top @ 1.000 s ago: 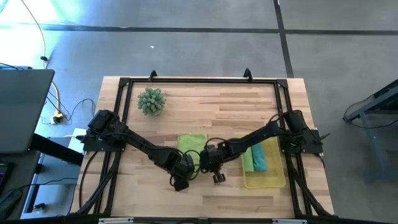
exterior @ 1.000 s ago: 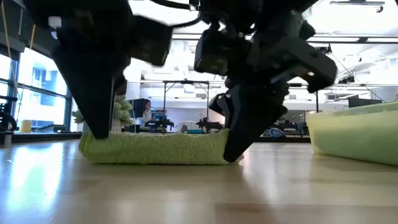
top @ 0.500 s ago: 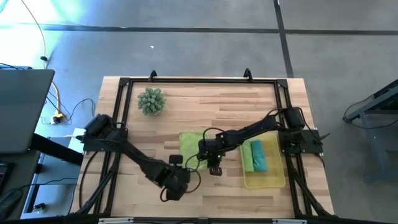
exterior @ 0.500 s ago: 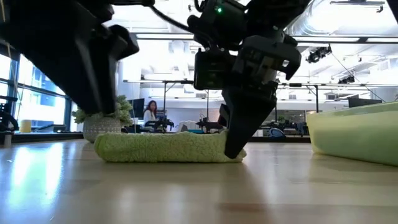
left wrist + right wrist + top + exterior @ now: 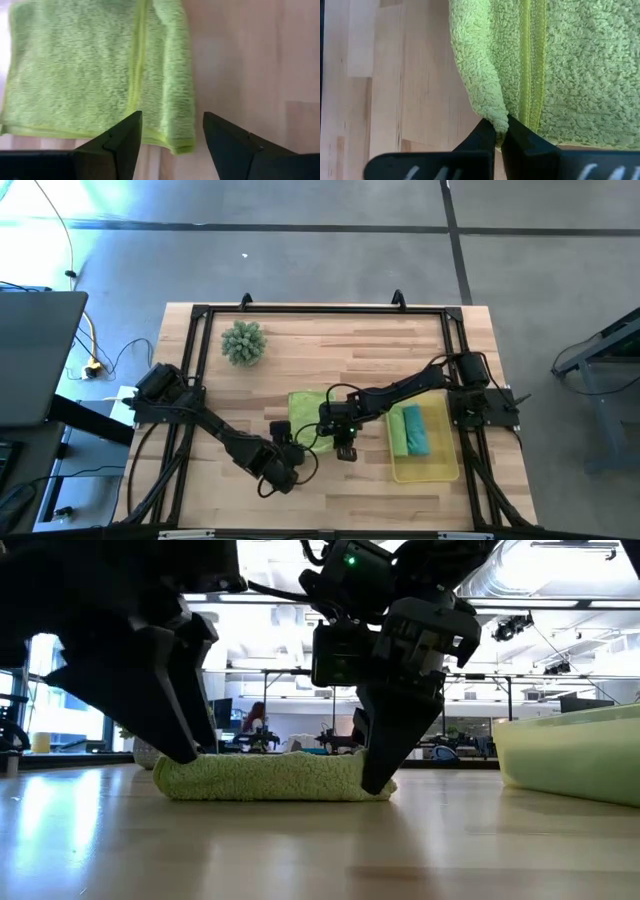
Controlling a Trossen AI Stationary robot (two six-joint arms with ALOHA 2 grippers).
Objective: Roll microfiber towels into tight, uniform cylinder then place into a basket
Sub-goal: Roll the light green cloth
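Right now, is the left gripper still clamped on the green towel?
No. The left gripper stands open, clear of the lime towel's edge.

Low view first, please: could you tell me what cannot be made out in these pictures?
- Low view: the yellow basket is cut off by the right edge; its contents are hidden behind its wall.
- Low view: the left gripper hides most of the plant.
- High view: the right gripper covers the towel's corner.
- Right wrist view: the basket is out of frame.
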